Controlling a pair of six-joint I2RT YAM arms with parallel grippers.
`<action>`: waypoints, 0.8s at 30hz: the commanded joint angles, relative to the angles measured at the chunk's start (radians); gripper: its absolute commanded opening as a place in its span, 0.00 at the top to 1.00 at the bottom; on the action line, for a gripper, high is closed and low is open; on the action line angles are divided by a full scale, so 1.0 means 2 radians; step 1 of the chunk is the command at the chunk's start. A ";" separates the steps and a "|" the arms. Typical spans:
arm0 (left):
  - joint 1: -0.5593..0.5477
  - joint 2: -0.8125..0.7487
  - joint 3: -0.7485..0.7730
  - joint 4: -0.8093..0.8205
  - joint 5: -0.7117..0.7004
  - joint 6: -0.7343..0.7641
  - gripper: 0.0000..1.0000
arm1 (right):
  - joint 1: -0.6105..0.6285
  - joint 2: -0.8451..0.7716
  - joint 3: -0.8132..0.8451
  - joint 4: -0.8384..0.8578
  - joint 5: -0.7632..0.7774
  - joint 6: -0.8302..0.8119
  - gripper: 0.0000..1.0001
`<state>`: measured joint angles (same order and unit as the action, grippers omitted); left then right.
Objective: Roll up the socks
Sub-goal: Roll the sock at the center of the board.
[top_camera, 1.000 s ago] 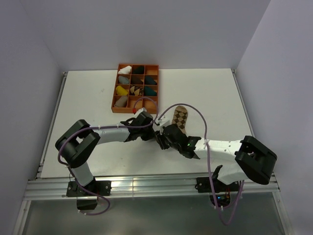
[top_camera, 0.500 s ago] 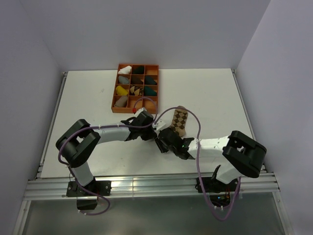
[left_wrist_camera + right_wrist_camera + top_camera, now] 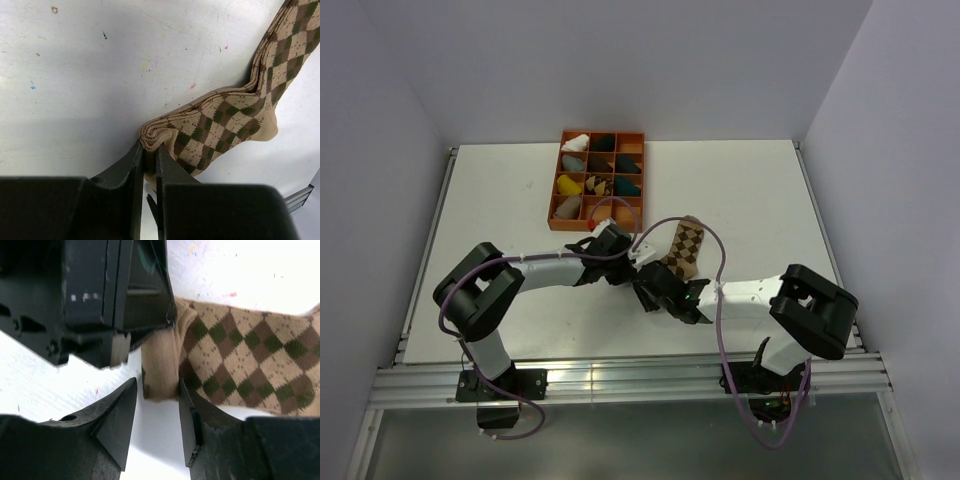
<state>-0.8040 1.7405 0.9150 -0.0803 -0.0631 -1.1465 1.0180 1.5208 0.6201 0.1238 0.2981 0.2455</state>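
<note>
Where the argyle sock point(image 3: 220, 120) has been doubled over, its layered, folded edge sits right between the jaws of the left gripper point(image 3: 150, 160), which are drawn narrow and pinch that edge. The rest of the sock runs away from those jaws, flat on the table point(image 3: 75, 75), bending once and leaving the wrist view at the upper right. In the right wrist view a plain tan fold point(image 3: 160, 365) lies in the gap of the right gripper point(image 3: 157, 405). Its jaws stand partly apart, one finger against the fabric and daylight at the other, so nothing is clamped there. That tan piece is the argyle sock's own plain end. The two grippers meet nose to nose over this same end.

The step in hand looks like starting the roll. To do it well, the right jaws should close on the whole thickness of the fold, just beside the left pinch, before the left lets go. Otherwise the layers may spring open. Then the end wants turning toward the free length, kept tight and square so the roll does not cone.

Well beyond both grippers stands the orange tray point(image 3: 620, 132) of sock bundles point(image 3: 575, 143).
</note>
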 commanded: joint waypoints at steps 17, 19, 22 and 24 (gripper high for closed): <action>0.006 -0.030 -0.027 -0.007 -0.027 0.017 1.00 | 0.003 -0.050 0.039 0.007 -0.014 -0.011 0.47; 0.004 -0.031 -0.023 -0.008 -0.025 0.019 1.00 | 0.003 -0.041 0.042 0.010 -0.016 -0.010 0.47; 0.002 -0.030 -0.020 -0.013 -0.026 0.021 1.00 | 0.003 -0.026 0.047 0.016 -0.023 -0.009 0.47; 0.002 -0.030 -0.020 -0.014 -0.025 0.021 1.00 | 0.003 -0.016 0.048 0.022 -0.025 -0.008 0.48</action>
<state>-0.7822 1.7023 0.8791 -0.0765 -0.0956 -1.1332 1.0183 1.4685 0.6621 0.0910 0.2581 0.2348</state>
